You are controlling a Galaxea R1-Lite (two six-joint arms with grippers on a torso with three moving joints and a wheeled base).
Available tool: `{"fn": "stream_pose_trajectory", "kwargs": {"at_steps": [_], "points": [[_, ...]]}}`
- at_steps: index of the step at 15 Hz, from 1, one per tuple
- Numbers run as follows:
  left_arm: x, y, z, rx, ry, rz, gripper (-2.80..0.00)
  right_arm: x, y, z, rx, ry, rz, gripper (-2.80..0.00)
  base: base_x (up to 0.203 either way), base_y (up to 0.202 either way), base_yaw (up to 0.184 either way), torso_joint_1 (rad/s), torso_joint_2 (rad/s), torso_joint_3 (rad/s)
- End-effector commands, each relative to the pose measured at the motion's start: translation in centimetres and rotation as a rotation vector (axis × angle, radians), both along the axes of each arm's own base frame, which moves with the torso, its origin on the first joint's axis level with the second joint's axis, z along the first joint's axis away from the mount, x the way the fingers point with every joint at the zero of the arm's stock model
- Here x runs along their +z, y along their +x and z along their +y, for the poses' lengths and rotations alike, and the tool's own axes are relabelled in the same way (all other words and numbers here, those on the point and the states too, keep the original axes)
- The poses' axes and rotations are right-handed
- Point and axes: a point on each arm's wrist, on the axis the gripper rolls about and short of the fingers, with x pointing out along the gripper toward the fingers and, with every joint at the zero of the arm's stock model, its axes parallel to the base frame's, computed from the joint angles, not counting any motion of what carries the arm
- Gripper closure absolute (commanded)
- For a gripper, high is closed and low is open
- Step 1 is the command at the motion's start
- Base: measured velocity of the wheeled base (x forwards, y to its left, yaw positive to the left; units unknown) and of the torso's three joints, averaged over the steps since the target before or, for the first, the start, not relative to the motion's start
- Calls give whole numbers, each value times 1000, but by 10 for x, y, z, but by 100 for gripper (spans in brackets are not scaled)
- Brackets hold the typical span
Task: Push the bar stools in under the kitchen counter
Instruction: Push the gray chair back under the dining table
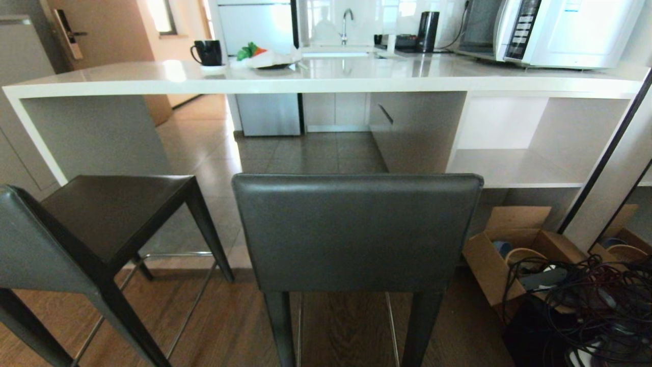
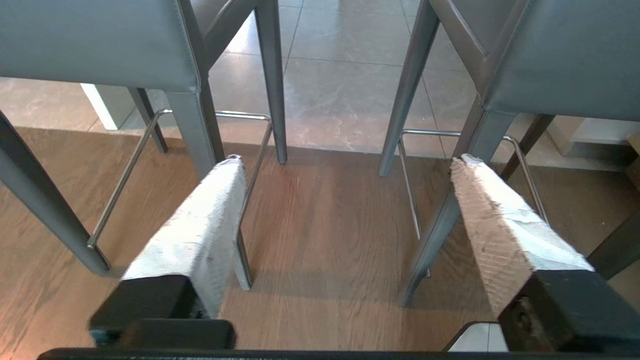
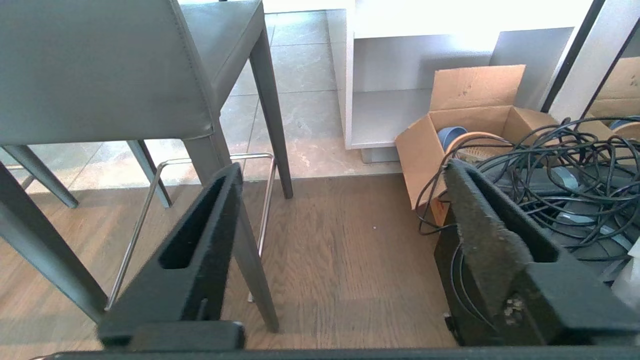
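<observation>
Bar stools: one (image 1: 356, 229) sits at centre of the head view, backrest toward the camera, standing short of the kitchen counter (image 1: 316, 76), which spans the upper frame. Second stool (image 1: 97, 224) at lower left, angled, also outside the counter. Left gripper (image 2: 345, 165) low over the wood floor, white-wrapped fingers (image 2: 200, 235) wide apart, nothing between them, stool legs ahead. Right gripper (image 3: 340, 175) likewise spread and holding nothing. Cardboard box (image 1: 504, 244) and cable tangle (image 1: 586, 300) at lower right.
</observation>
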Motion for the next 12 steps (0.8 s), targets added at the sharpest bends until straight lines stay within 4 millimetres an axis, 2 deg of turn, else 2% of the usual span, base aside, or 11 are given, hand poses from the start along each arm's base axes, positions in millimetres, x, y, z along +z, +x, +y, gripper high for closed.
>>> {"fn": "stream_pose_trajectory", "kwargs": {"at_steps": [1,5,6,12], "points": [[0,0,0,0,0,3,-280,0,0,0,0,0,1,-280,0,0,0,0,0,0],[0,0,0,2,-1,3,-280,0,0,0,0,1,1,-280,0,0,0,0,0,0],[0,0,0,1,-2,3,0,0,0,0,0,1,1,0,0,0,0,0,0,0],[0,0,0,2,-3,3,0,0,0,0,0,1,0,0,0,0,0,0,0,0]]}}
